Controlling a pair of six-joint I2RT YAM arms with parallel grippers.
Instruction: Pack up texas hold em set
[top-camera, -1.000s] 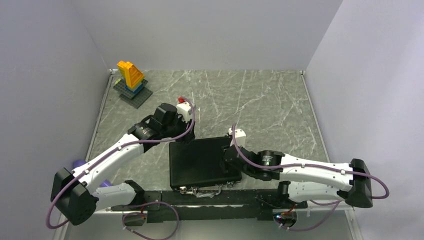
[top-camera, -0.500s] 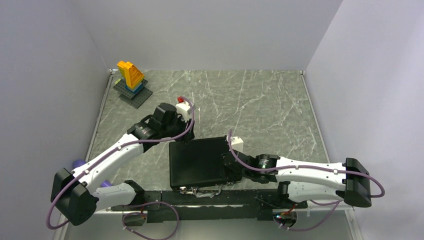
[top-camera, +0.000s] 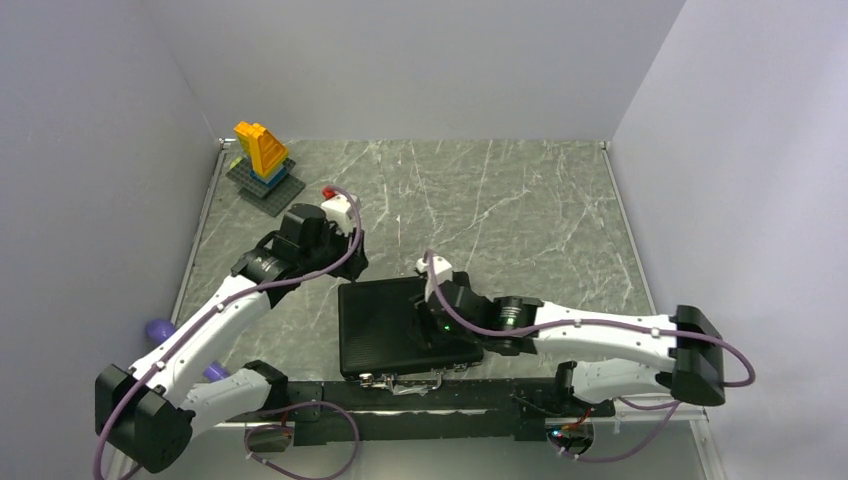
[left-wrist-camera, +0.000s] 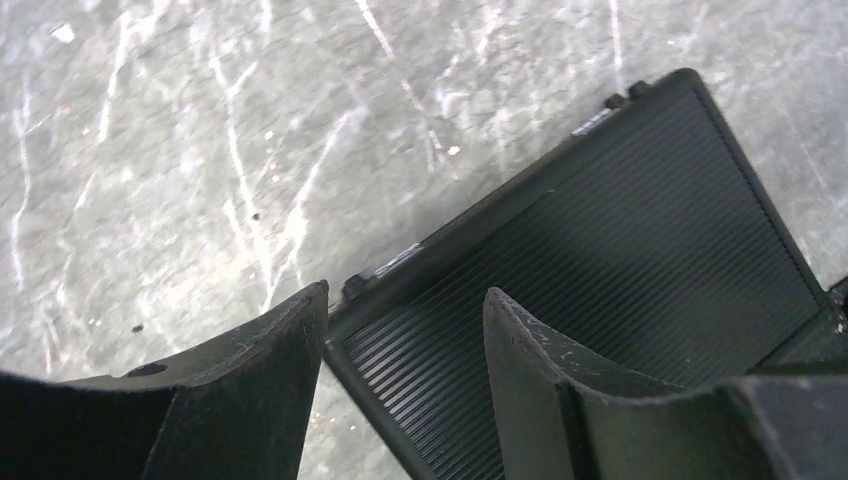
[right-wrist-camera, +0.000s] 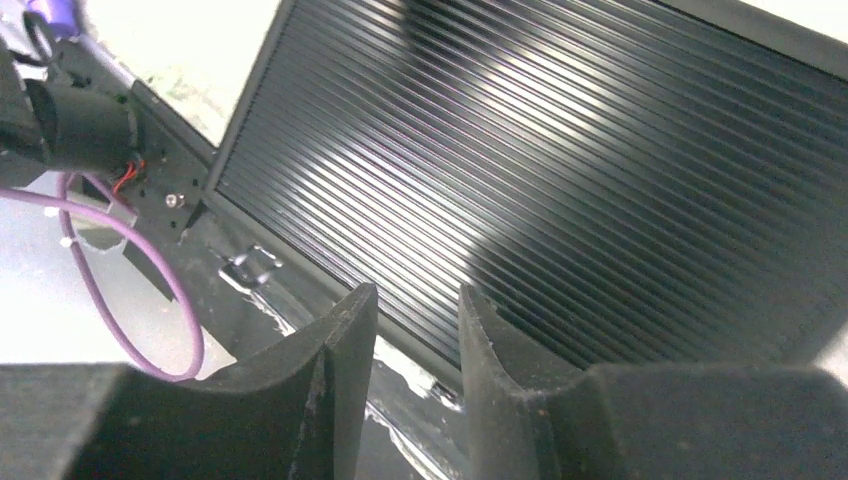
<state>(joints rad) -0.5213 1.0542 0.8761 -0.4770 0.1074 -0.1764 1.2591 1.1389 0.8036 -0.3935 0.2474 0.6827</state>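
The texas hold em set shows only as its flat black ribbed case (top-camera: 385, 325), shut and lying near the table's front edge. Chips, cards and dice are hidden. Silver latches (top-camera: 400, 380) sit on its front side. My left gripper (top-camera: 345, 265) hovers over the case's far left corner (left-wrist-camera: 350, 290), open and empty (left-wrist-camera: 405, 295). My right gripper (top-camera: 428, 340) hangs over the lid (right-wrist-camera: 560, 150) near its front edge. Its jaws (right-wrist-camera: 416, 292) stand open by a narrow gap with nothing between them. A latch (right-wrist-camera: 250, 268) shows just left of them.
A yellow-blue toy brick tower (top-camera: 262, 160) on a dark baseplate stands at the far left corner. Small purple objects (top-camera: 158, 328) lie by the left wall. The black mounting rail (top-camera: 470, 400) runs along the front edge, close to the case. Walls enclose three sides.
The left arm has drawn back and to the left, off the case's far edge. The right gripper has slid left across the lid toward its middle front.
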